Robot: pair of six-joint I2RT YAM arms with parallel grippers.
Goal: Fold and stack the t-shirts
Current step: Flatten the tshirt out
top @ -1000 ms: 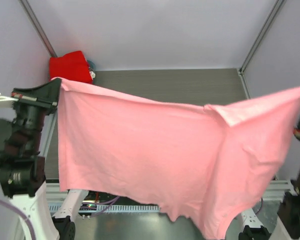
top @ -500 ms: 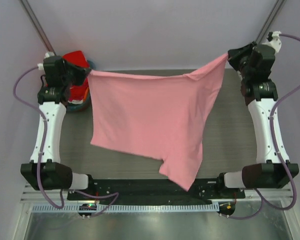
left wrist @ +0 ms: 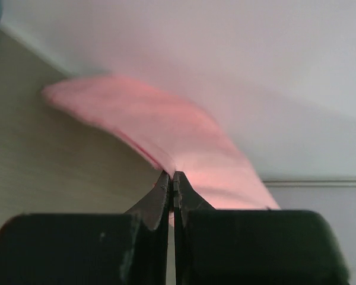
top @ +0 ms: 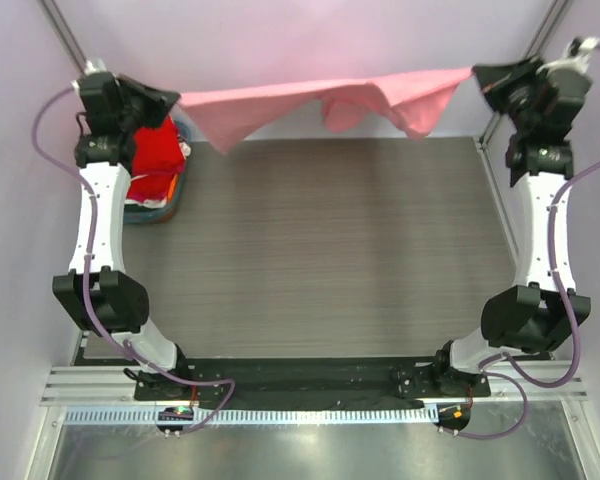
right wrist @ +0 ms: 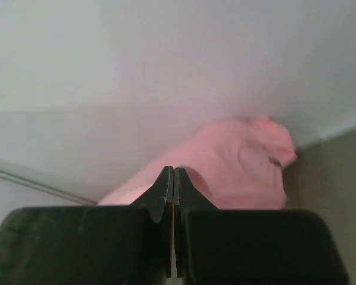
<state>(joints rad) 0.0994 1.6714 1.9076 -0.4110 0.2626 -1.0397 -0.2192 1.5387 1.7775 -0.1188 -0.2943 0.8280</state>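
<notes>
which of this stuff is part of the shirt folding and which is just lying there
Job: pink shirt, pinched in left pincer and right pincer.
Lying about: red shirt; teal tray; table.

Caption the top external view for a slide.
Left gripper and right gripper stretch a pink t-shirt between them; a red t-shirt sits in the tray.

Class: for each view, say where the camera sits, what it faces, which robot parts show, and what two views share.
Top external: above and behind the bases, facing down at the table; both arms show.
Left wrist: on the left arm, facing the pink t-shirt; left gripper, shut on it.
Right wrist: mirrored; right gripper shut on it.
Both wrists share that shirt.
</notes>
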